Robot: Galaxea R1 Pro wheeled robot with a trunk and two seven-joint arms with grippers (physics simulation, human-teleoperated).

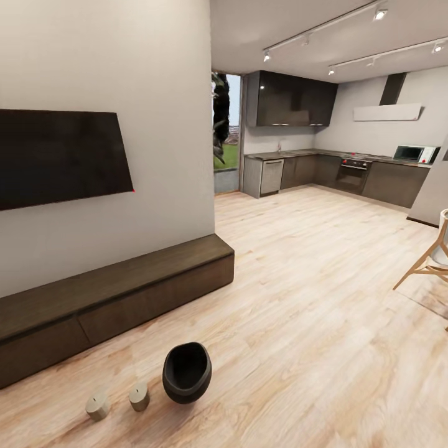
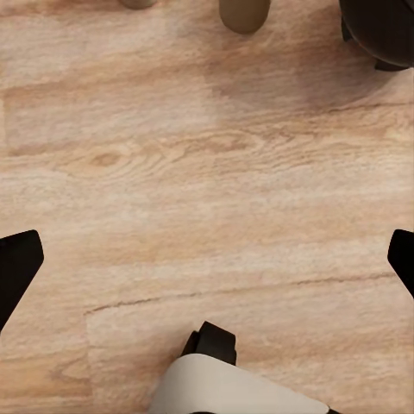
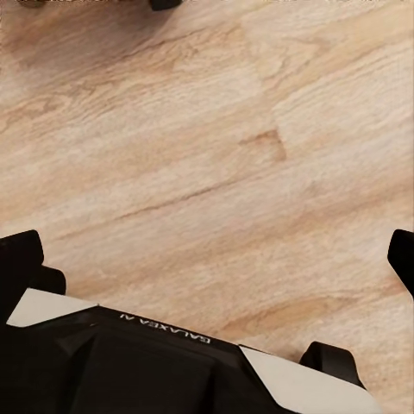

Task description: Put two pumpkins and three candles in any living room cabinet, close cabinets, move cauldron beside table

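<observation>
Two candles stand upright, long axes vertical, on the floor beside the cauldron, ahead of my left claw. The cabinet runs lengthwise along the wall, shut. Both my claws, left and right, are spread wide, holding nothing

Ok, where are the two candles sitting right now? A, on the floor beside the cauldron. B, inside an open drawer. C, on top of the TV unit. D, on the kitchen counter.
A: in the head view both candles stand upright on the wooden floor, just beside the black cauldron, in front of the closed cabinet.
</observation>
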